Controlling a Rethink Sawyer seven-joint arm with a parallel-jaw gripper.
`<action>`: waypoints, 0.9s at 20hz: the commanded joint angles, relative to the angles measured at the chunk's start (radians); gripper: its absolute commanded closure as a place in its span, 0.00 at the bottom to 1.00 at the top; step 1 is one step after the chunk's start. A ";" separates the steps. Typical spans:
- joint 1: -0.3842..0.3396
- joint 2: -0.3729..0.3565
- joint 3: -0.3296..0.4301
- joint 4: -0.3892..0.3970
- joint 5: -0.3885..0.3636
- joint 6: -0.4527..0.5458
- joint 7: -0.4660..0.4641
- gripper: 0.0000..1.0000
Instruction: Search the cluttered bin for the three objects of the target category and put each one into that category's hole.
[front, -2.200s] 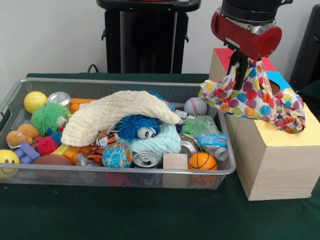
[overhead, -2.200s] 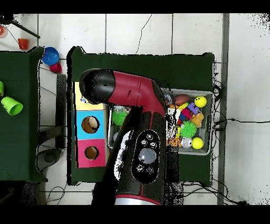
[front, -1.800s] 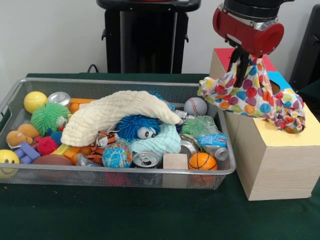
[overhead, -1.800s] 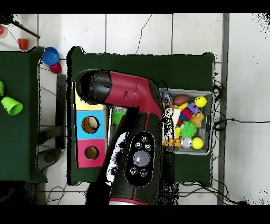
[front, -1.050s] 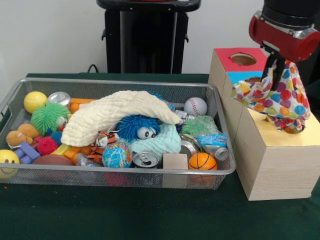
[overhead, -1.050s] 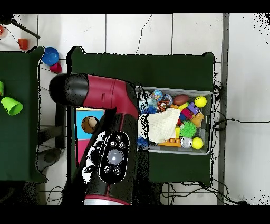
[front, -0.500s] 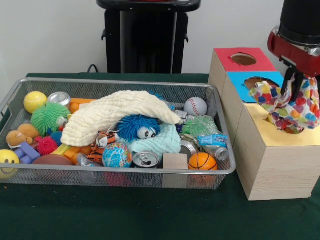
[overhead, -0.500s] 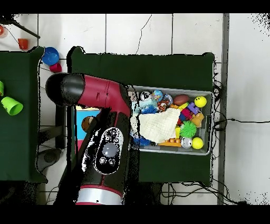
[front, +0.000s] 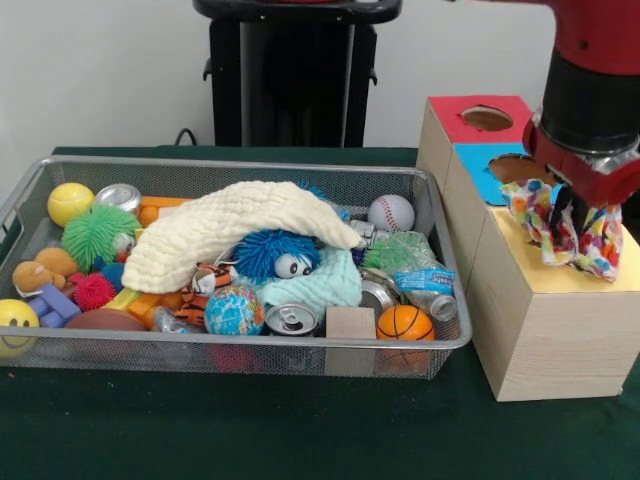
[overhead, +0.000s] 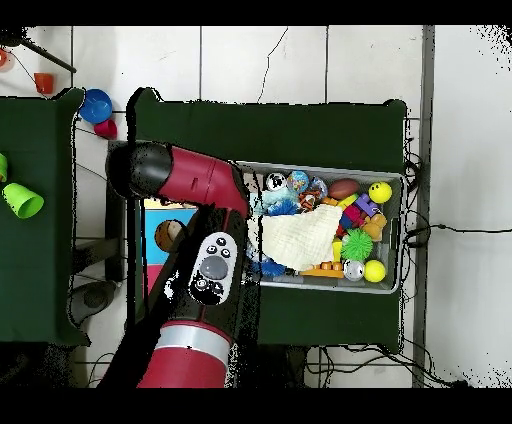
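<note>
Front view. We see the arm (front: 590, 90) come down at the right, over the wooden box (front: 540, 320). The gripper (front: 568, 215) sits low over the box's yellow section (front: 560, 268), its tips buried in a dotted cloth (front: 565, 228). The cloth hangs bunched around the gripper, and its lower folds touch the yellow top. We take the gripper to be clenched on the cloth, since the fabric gathers up to it. Whether a hole lies beneath the cloth we cannot tell; the fabric covers that spot. Just behind the gripper is the blue section (front: 490, 168) with its hole partly showing, and behind that the red section (front: 480, 108) with an open round hole.

Well to the gripper's side, across the box wall, stands the wire bin (front: 200, 350). On top of the clutter lies a cream cloth (front: 220, 228), draped over a blue fuzzy toy (front: 272, 254) with eyes. Under that is a pale green cloth (front: 318, 288). Nearest the gripper's side of the bin: a baseball (front: 391, 212), a small basketball (front: 405, 322), a wood block (front: 351, 323), a can (front: 292, 318). Farther off: a globe ball (front: 234, 310), a green spiky ball (front: 98, 234), a yellow ball (front: 70, 203).

Overhead view. The arm (overhead: 200, 270) covers most of the box (overhead: 170, 235); the gripper and dotted cloth are hidden beneath it. Only parts of the blue, red and yellow sections show beside the arm. The bin (overhead: 392, 282) lies off to the side, with the cream cloth (overhead: 300, 238) spread in its middle.
</note>
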 joint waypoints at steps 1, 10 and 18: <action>-0.031 0.139 0.085 0.075 0.041 -0.123 0.212 1.00; -0.062 0.218 0.161 0.096 0.021 -0.466 0.098 1.00; -0.055 0.292 0.133 0.084 -0.019 -0.447 0.091 1.00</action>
